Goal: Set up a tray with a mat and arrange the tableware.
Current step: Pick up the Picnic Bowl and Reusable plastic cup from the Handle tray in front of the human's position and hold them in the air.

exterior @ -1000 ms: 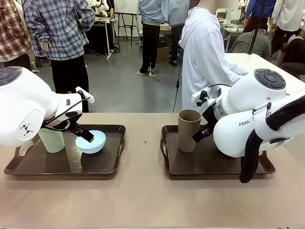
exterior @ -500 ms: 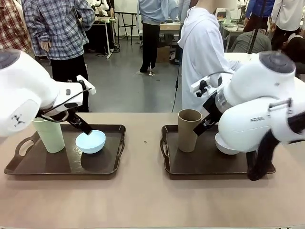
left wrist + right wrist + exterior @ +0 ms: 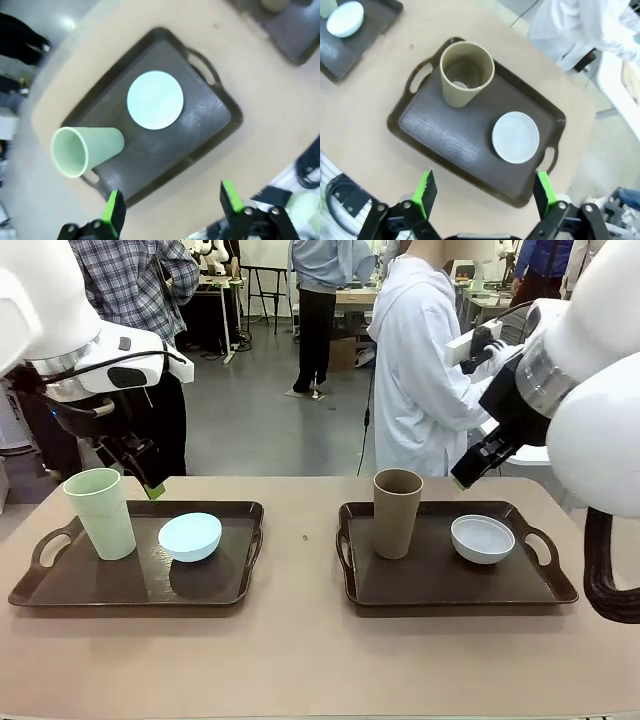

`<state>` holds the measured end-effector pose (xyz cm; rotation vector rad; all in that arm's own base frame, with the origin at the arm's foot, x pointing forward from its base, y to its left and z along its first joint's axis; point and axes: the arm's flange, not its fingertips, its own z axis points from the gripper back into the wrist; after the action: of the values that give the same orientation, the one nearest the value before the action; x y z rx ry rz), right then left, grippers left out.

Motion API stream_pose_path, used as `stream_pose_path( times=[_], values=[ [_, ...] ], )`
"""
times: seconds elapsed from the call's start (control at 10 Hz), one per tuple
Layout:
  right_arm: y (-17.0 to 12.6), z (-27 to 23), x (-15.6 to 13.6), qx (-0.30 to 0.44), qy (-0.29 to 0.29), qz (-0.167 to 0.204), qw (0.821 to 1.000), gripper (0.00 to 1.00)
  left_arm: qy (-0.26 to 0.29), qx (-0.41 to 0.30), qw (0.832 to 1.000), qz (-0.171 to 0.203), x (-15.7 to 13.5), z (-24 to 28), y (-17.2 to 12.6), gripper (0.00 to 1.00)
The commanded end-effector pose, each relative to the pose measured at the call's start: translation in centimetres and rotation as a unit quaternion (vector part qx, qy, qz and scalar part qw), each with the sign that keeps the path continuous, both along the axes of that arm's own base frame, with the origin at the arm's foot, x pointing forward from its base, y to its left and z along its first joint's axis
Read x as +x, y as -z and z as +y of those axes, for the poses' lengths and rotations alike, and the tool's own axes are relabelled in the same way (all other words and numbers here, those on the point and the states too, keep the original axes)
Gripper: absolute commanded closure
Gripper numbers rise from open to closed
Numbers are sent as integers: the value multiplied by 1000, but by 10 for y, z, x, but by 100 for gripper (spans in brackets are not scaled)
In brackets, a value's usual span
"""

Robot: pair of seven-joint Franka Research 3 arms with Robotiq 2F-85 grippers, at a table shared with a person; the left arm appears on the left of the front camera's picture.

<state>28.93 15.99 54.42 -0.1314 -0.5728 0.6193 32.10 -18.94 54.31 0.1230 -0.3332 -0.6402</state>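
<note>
A robotics lab. A left robot arm (image 3: 60, 340) and right robot arm (image 3: 600, 390) flank a tan table (image 3: 300, 660). Upper centre stands a person in a white lab coat (image 3: 425, 370); more people (image 3: 140, 280) stand on the bare grey floor (image 3: 250, 430) behind.

On my left tray (image 3: 110, 585), the tumbler (image 3: 100, 512) sits left of the bowl (image 3: 190, 536). Right tray (image 3: 440, 585) beside it, same deal: second tumbler (image 3: 397, 512) left of second bowl (image 3: 482, 538).

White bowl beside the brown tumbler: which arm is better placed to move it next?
Right. The right hand hangs open above the right tray holding the white bowl; the left hand is over the left tray.
</note>
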Motion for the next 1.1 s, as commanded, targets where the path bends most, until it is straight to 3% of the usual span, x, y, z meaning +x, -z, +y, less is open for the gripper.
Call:
stream_pose_path(
  times=[0.0,0.1,0.3,0.5,0.7,0.8,1.0],
  values=[
    [26,6,22,3,-14,-3,1000,0,5,-9,1000,-15,8,1,22,0],
    [0,0,0,0,0,0,1000,0,0,0,1000,0,0,0,0,0],
    [16,-38,25,71,23,64,995,0,-19,-71,997,31,2,26,20,0],
    [5,-94,24,135,68,72,986,0,-43,-153,986,48,-8,69,10,0],
    [5,-158,17,241,95,100,961,0,-78,-240,966,55,-22,116,4,0],
    [9,-184,14,290,99,114,945,0,-103,-279,954,39,-31,142,1,0],
    [23,-228,11,399,113,127,901,0,-148,-351,925,20,-41,204,-1,0]
  ],
)
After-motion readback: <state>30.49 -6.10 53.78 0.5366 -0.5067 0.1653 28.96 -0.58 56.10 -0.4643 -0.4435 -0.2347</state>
